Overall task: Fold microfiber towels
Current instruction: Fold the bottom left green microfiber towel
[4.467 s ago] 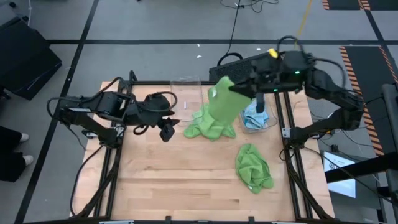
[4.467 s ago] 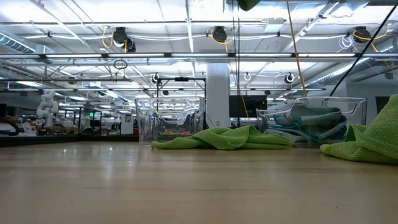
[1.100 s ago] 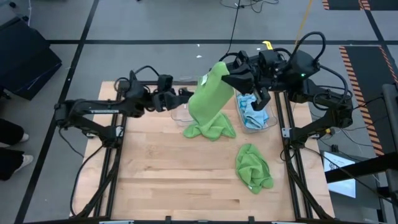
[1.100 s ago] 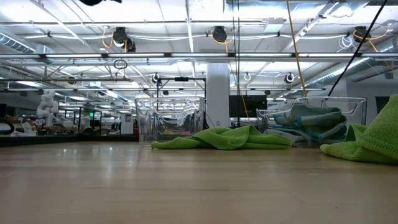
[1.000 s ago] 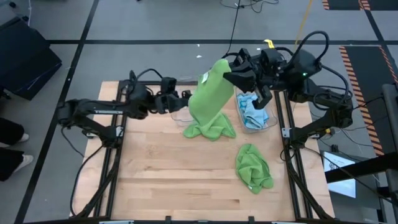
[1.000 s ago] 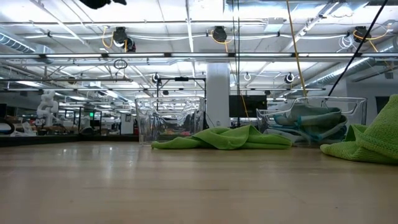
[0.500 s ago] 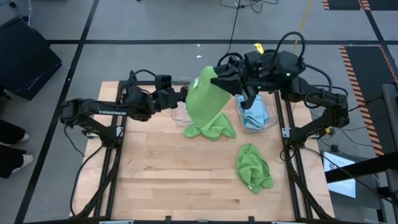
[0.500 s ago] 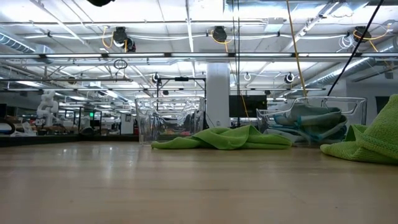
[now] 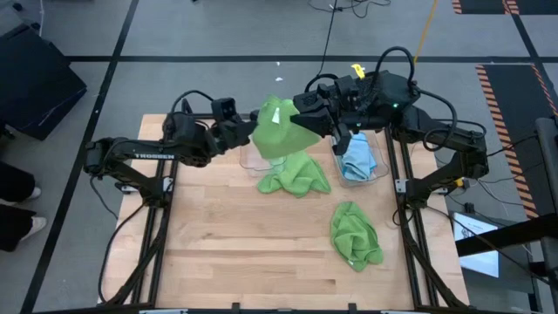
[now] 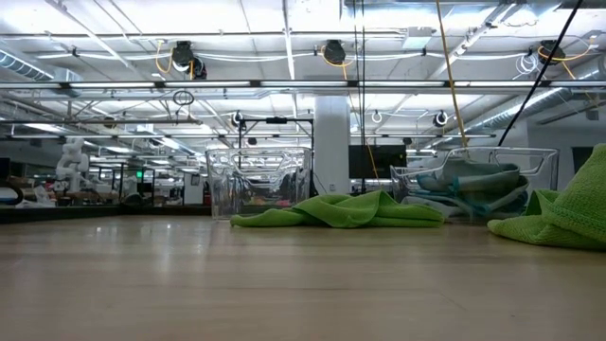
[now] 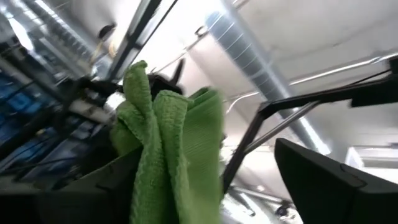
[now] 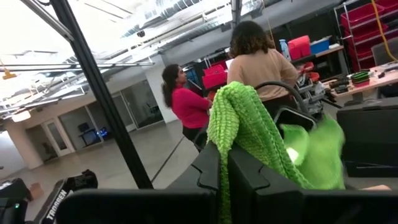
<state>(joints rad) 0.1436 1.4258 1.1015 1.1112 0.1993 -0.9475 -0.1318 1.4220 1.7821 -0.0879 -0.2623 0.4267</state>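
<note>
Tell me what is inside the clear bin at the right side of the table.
The right bin holds light blue towels. The right arm above covers part of it.

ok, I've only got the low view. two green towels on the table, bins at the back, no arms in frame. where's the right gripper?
Observer: Raised over the back of the table. The right gripper is shut on a lime green towel, which hangs in the air.
Operator: left one?
Observer: The left gripper is open, right beside that hanging towel, with the towel's edge between its fingers in the left wrist view.
Operator: what's in the bin on my right?
Observer: Light blue towels, bunched inside the clear bin.
</note>
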